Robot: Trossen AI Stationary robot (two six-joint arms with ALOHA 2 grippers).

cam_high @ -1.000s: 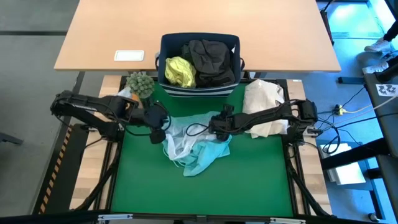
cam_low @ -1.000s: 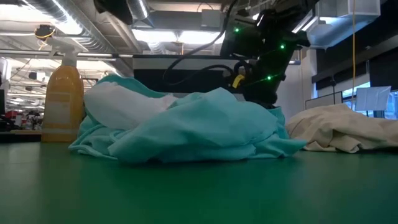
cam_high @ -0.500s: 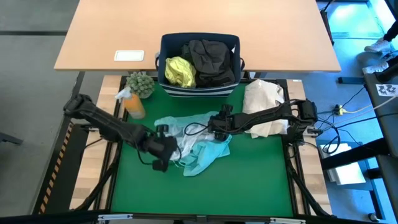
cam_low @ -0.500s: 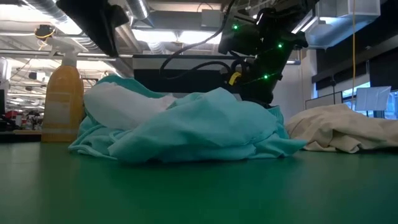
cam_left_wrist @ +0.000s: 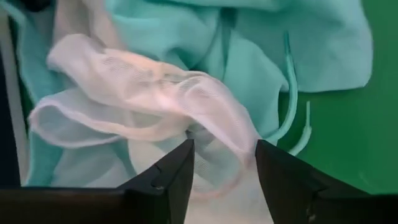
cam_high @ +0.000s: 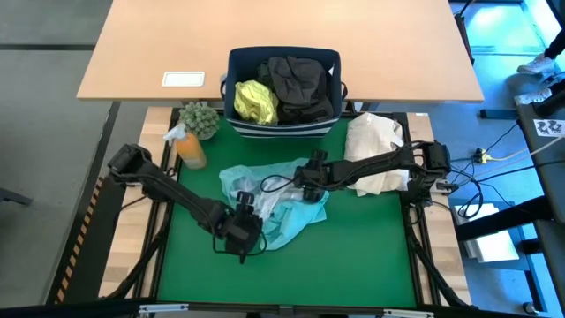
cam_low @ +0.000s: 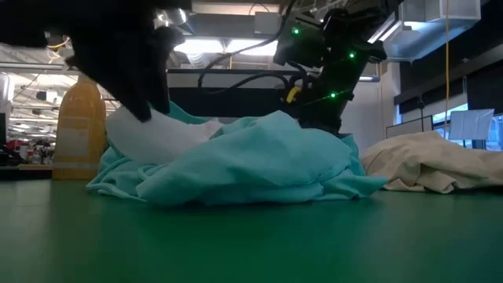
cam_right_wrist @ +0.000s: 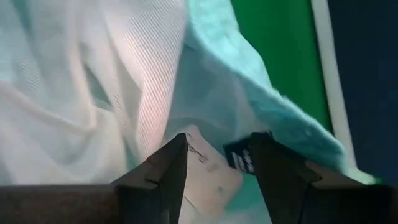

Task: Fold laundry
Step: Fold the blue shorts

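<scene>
Turquoise garment [cam_high: 281, 205] lies in a crumpled heap mid-counter [cam_high: 353, 256], pale mesh lining turned outward, drawstrings trailing onto the green. Both hands are at it, prob. because it's too bunched to fold as is and needs spreading first.

Left hand [cam_high: 244, 231] is at the heap's near-left edge. Fingers [cam_left_wrist: 168, 177] stand parted w/ the mesh lining [cam_left_wrist: 149, 84] just ahead of the tips and some pale cloth between them; can't tell if it's gripped or only lying there. Looks like a reach for an edge.

Right hand [cam_high: 303, 181] is at the heap's far side, fingers [cam_right_wrist: 155, 174] part-open, w/ the care label [cam_right_wrist: 208, 171] and cloth in the gap. Whether they pinch it can't be told. Prob. anchoring that end so the other hand can pull against it.

Other laundry, the yellow-green shirt [cam_high: 254, 100] and dark garments [cam_high: 303, 86], sits in the navy bin [cam_high: 282, 125] beyond both hands, waiting its turn. Cream bundle [cam_high: 374, 150] lies to the right hand's outer side; spray bottle [cam_high: 187, 147] and small plant [cam_high: 199, 117] beyond the left hand.
</scene>
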